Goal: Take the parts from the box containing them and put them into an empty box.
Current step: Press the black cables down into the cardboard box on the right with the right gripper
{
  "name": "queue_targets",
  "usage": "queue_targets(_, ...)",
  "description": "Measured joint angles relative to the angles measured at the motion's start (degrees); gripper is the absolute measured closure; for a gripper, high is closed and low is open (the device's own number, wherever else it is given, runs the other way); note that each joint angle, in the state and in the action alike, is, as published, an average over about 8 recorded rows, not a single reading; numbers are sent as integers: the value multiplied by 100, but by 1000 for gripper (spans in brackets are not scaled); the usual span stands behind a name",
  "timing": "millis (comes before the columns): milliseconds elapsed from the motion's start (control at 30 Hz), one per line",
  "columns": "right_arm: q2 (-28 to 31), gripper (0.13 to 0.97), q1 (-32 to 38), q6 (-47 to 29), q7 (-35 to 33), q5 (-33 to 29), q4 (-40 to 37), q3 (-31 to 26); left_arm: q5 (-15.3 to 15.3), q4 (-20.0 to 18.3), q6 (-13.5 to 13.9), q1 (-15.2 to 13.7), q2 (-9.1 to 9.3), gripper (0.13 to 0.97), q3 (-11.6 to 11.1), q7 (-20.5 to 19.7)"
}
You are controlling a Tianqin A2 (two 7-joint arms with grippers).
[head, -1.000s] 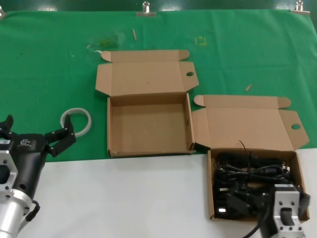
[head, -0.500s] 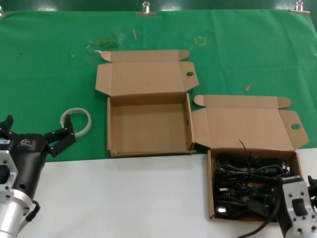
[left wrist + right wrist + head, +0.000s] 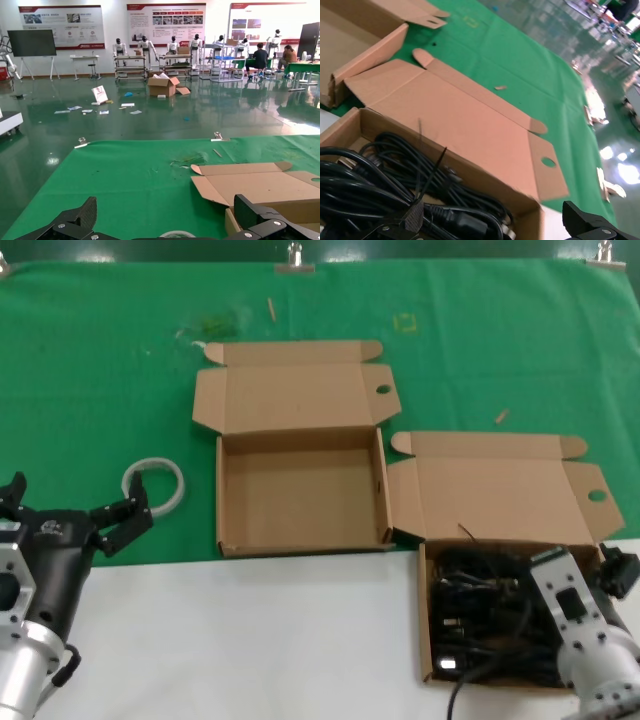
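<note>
The black power cords (image 3: 480, 615) lie tangled in the right cardboard box (image 3: 424, 610), whose lid is folded back. The twin box (image 3: 300, 495) stands left of it, open, with nothing in it. My right gripper (image 3: 560, 575) is open and hangs over the right end of the cord box. In the right wrist view it (image 3: 497, 220) straddles the box's end wall, with one finger over the cords (image 3: 380, 175) and the other outside the box (image 3: 470, 125). My left gripper (image 3: 75, 502) is open and empty at the left, parked near the front edge of the green cloth.
A white ring (image 3: 153, 483) lies on the green cloth (image 3: 100, 360) just beyond my left gripper and left of the empty box; it also shows in the left wrist view (image 3: 177, 234). A white surface (image 3: 250, 640) covers the front of the table.
My right gripper has moved forward from the bottom edge over the cord box. A thin cord end sticking up has shifted left. The left arm has not moved.
</note>
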Motion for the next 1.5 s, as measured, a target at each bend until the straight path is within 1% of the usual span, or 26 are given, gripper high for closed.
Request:
queue_targets(200, 7, 129, 349, -22, -235, 12, -461, -190, 0, 0, 0, 0, 0, 132, 0, -1)
queue_targets(400, 27, 129, 497, 24, -392, 15, -695, -295, 0, 0, 0, 0, 0, 132, 0, -4)
queue_targets(567, 47, 129, 518, 106, -479, 16, -707, -342, 1, 0, 0, 0, 0, 132, 0, -3)
queue_targets(867, 87, 129, 321, 225, -458, 17, -458, -410, 2, 0, 0, 0, 0, 132, 0, -2)
queue_targets(1067, 81, 129, 239, 106, -329, 16, -472, -449, 2, 0, 0, 0, 0, 132, 0, -2)
queue_targets(1267, 81, 129, 311, -47, -272, 16, -600, -457, 2, 0, 0, 0, 0, 132, 0, -2)
queue_targets(1500, 81, 154, 427, -213, -271, 16, -776, -418, 2, 0, 0, 0, 0, 132, 0, -2)
